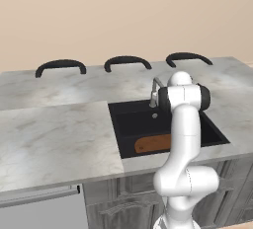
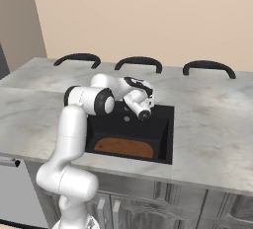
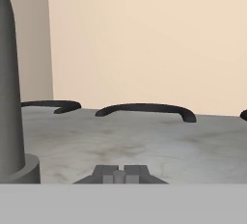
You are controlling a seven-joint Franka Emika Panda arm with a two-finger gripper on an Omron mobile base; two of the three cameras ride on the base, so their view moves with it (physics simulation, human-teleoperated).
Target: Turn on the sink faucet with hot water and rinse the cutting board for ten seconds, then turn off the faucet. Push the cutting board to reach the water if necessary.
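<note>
The sink [image 1: 129, 124] is a black basin set into the grey marble counter. The orange-brown cutting board [image 1: 150, 145] [image 2: 123, 147] lies flat at the basin's near side, partly behind my arm in the left base view. The grey sink faucet [image 1: 154, 92] stands at the basin's back edge. In the hand view its post [image 3: 10, 97] rises close at the left. My gripper [image 3: 119, 175] is around the faucet's small grey lever, low over the counter just right of the post and apart from it. My hand [image 2: 142, 105] hovers over the basin's back edge. The water is out of view.
Three black curved chair backs [image 1: 61, 65] [image 1: 127, 61] [image 1: 188, 57] line the counter's far side. Grey marble counter [image 1: 54, 139] spreads left of the sink and also right of it [image 2: 212, 134]. Cabinet fronts [image 1: 113, 203] stand below.
</note>
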